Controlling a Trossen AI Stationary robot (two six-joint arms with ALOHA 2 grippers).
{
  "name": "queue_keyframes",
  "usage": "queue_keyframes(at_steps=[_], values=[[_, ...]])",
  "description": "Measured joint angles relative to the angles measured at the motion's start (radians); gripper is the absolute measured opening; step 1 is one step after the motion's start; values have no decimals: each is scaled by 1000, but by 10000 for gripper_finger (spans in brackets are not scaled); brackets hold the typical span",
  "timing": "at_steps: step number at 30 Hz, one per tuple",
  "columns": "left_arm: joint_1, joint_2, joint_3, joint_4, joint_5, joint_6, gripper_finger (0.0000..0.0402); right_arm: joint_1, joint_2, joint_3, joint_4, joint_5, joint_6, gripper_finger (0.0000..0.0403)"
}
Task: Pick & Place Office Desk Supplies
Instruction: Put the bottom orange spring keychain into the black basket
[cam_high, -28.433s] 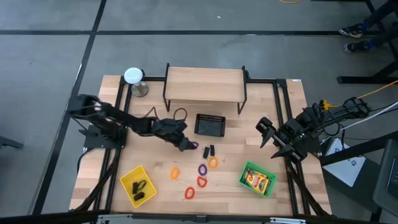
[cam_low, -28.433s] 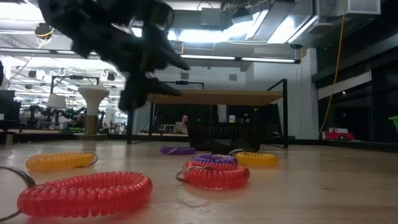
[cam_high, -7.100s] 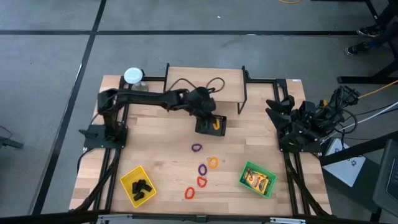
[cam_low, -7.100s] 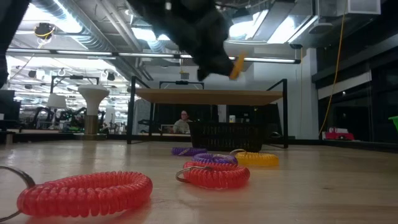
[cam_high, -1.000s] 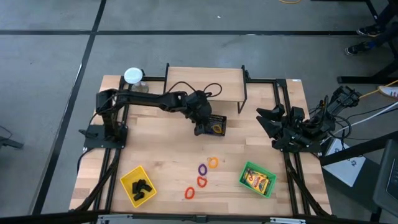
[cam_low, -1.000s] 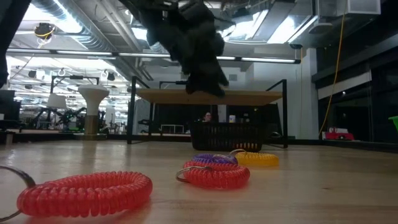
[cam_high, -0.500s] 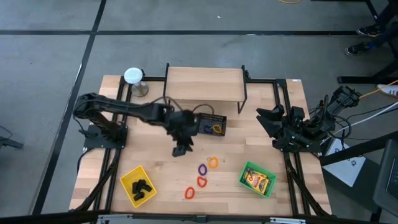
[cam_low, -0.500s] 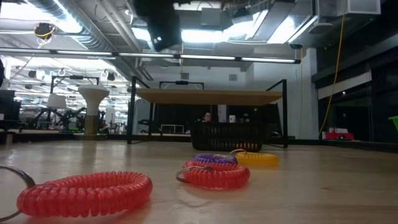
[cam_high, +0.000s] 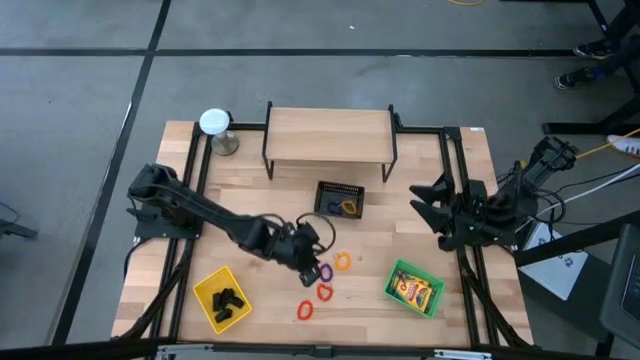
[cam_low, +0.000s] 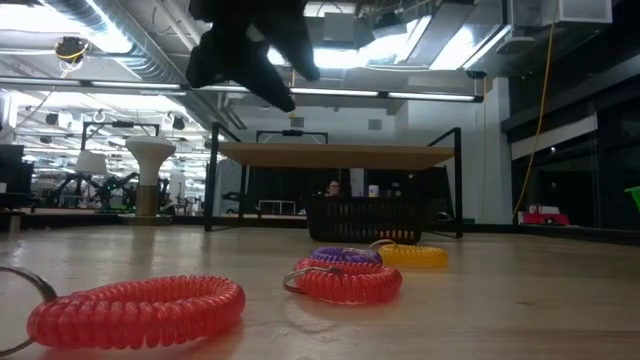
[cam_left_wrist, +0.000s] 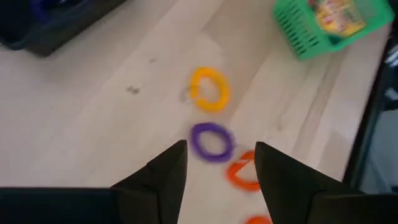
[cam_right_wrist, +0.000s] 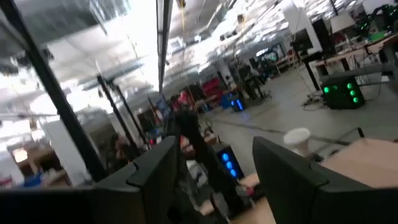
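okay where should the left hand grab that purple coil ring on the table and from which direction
Come straight down on the purple ring: it lies flat, so put one finger inside the loop, one outside, and pinch the coil on the side away from the red ring. The open left hand hovers just above.

Glossy coiled plastic red ring (cam_low: 135, 310) lies lower left on the smooth pale wooden tabletop (cam_low: 520, 300), before the black slotted plastic basket (cam_low: 365, 220).

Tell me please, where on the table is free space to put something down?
Bare wood lies between the yellow tray and the left hand, and between the black basket and the right hand. The rings crowd the front middle, beside the green tray.
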Motion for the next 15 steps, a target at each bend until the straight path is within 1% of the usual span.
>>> queue_keyframes(at_steps=[2,4,7,10,12,13,14,15], values=[[-25,16,0,43,-33,-13,185,24,0,0,-30,14,3,214],[-43,32,0,71,-53,-21,185,39,1,0,-28,7,59,214],[-70,39,0,80,-97,-53,185,49,2,0,-25,-51,205,214],[-94,49,2,106,-167,-72,185,50,7,0,-30,-108,260,214],[-106,52,0,113,-185,-72,185,50,15,0,-22,-151,347,214],[-107,56,1,124,-184,-73,185,47,17,0,-11,-214,329,214],[-110,59,1,128,-182,-73,185,45,17,0,2,-316,258,214],[-116,60,1,125,-181,-73,185,45,17,0,12,-452,181,214]])
